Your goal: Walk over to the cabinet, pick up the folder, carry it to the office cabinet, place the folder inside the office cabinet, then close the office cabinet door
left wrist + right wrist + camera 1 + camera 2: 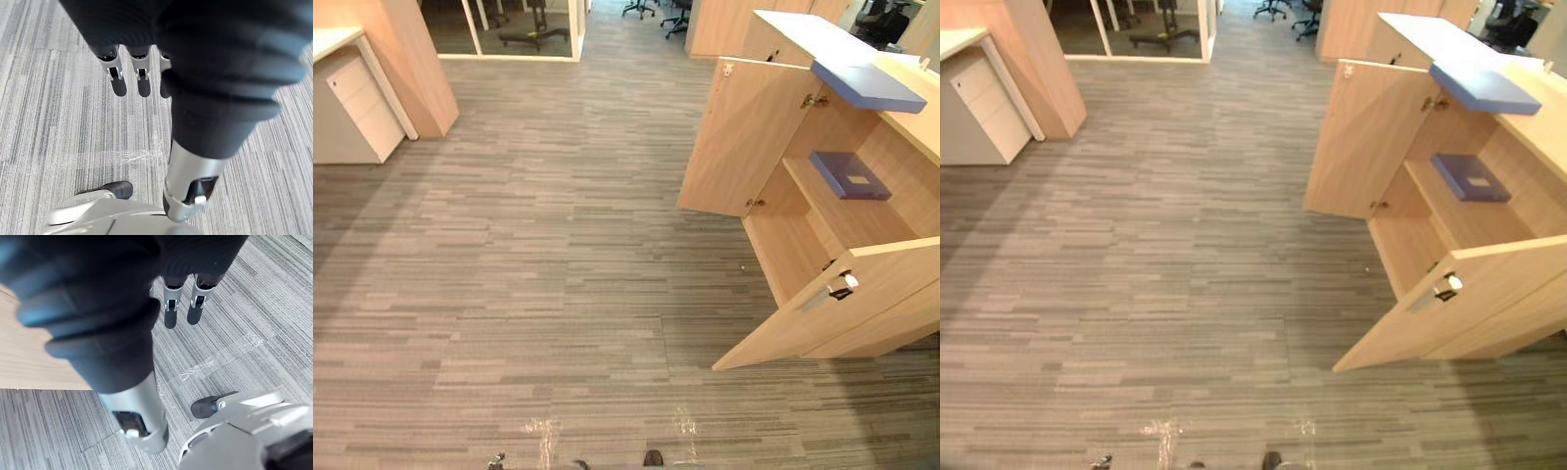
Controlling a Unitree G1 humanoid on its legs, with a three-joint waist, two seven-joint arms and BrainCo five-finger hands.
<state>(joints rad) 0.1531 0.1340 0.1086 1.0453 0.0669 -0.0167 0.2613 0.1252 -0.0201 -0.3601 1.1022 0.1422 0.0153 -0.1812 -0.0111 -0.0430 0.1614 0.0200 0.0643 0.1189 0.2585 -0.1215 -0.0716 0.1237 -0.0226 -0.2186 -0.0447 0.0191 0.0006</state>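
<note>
Your left hand [118, 81] and right hand [170, 313] hang open and empty; a folder [849, 176] lies inside the open cabinet [744, 137].

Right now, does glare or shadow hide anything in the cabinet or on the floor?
Left eye view: the folder on the cabinet shelf is evenly lit; the compartment below is shaded but readable. Right eye view: glare whitens the cabinet's top. Wrist views: whitish glints streak the carpet below the left hand and right hand.
</note>
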